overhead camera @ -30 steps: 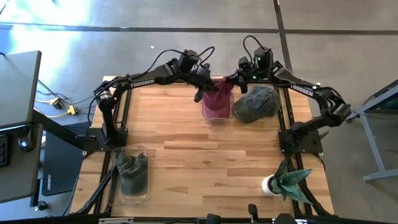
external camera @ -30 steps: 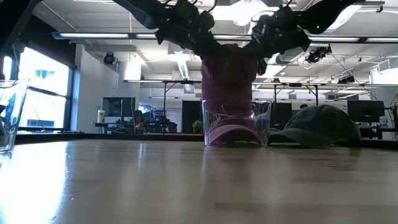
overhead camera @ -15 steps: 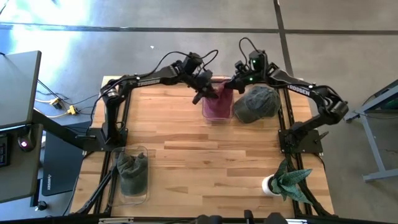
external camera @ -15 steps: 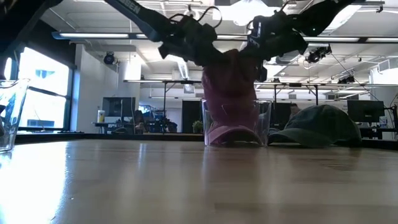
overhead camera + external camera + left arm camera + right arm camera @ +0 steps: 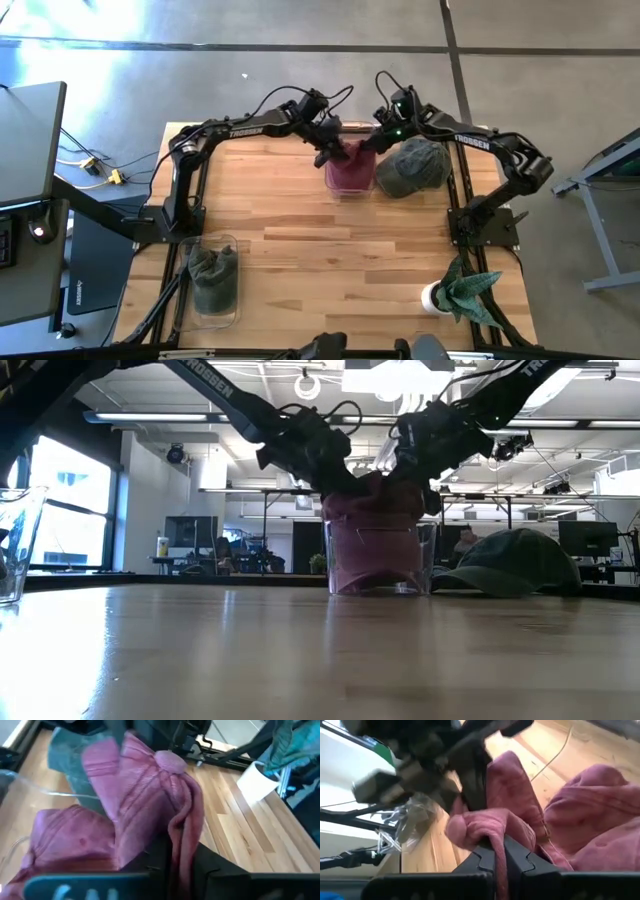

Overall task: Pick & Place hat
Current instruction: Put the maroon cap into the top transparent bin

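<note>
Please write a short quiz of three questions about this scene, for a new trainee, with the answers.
1. True or false: the pink hat is partly inside the clear bin.
2. Which gripper holds the pink hat: A left, B right, C both?
3. Fill in: the green hat lies on the ____ beside the bin.

Key: 1 true; 2 C, both jaws closed on the cloth; 3 table.
</note>
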`<state>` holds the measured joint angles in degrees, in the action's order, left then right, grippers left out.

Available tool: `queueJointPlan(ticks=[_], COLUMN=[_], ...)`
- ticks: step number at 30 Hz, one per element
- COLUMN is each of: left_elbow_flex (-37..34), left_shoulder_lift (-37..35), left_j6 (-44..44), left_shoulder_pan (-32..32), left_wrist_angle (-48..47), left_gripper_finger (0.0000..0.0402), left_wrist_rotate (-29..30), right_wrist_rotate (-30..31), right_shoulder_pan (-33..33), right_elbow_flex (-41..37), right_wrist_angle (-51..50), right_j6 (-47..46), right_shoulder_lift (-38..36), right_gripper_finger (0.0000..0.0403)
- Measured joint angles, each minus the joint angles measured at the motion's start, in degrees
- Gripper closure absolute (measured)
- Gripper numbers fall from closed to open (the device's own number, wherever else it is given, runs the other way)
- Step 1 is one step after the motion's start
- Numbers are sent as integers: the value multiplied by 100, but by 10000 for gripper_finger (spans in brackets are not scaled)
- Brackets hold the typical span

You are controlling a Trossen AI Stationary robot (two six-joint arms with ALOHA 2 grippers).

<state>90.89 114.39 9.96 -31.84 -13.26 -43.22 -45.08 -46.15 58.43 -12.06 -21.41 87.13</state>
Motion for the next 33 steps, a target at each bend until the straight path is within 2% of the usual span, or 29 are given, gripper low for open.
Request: queueJointPlan(ticks=[4, 8, 12, 19, 23, 28, 30, 33], left_elbow_flex=[0, 0, -2, 57, 728, 1770, 2012, 2163], left_shoulder_lift=[0, 0, -98, -247, -240, -256, -256, -256], left_j6=[-251, -315, -313, -606, -1076, -1133, -1227, -1614], left_shoulder_pan=[-161, -262, -323, -294, -257, -266, -266, -316], left_wrist_angle=[-23, -24, -61, -273, -1140, -2394, -2741, -3407], left_gripper_finger=[304, 254, 228, 225, 225, 225, 225, 229], left_wrist_rotate=[72, 414, 758, 910, 1185, 2023, 2365, 2434], right_wrist_rotate=[337, 795, 1305, 1635, 1471, 1368, 1214, 1048], right_shoulder_pan=[20, 15, 20, -157, -321, -491, -561, -585], right_elbow_flex=[0, 0, 0, 0, 0, 0, 0, 0], right_wrist_angle=[-12, -11, 120, 419, 319, 130, -76, -622], right_j6=[319, 805, 1298, 1394, 1311, 983, 840, 661], right_shoulder_lift=[166, 352, 416, 205, -80, -452, -522, -511], right_gripper_finger=[397, 393, 359, 248, 213, 209, 219, 249])
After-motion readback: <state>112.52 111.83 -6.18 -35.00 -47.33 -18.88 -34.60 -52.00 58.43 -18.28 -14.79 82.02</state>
